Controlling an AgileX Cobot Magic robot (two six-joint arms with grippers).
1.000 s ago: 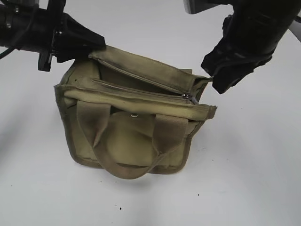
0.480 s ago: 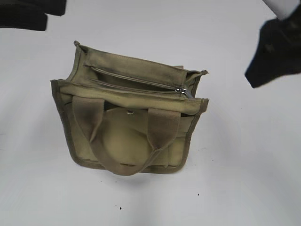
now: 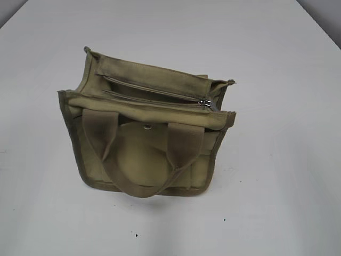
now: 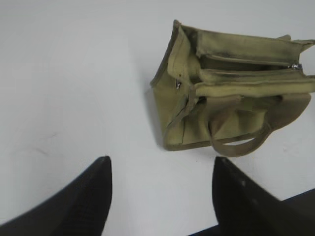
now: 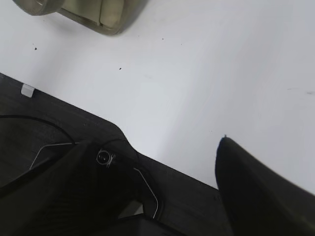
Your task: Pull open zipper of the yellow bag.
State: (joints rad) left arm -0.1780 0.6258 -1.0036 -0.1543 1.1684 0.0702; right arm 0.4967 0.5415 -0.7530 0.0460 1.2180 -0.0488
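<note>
The yellow bag (image 3: pixel 144 154) stands alone on the white table, its top facing up. Its zipper (image 3: pixel 154 97) runs along the top, with the silver pull tab (image 3: pixel 205 103) at the right end and a thin dark gap between the tapes. No gripper appears in the exterior view. In the left wrist view the bag (image 4: pixel 231 118) sits at the upper right, well beyond my left gripper (image 4: pixel 162 162), which is open over bare table. My right gripper (image 5: pixel 152 142) is open too, and only a bottom corner of the bag (image 5: pixel 98 14) shows at the top left.
The white table (image 3: pixel 277 176) spreads on all sides of the bag. A black base strip (image 5: pixel 59 118) runs along the table's edge under my right gripper. The table's side edges (image 3: pixel 325 10) show at the top corners of the exterior view.
Both arms have pulled away from the bag's top and left the exterior view. Both grippers have opened. The bag has settled upright, with the pull tab still at the right end.
</note>
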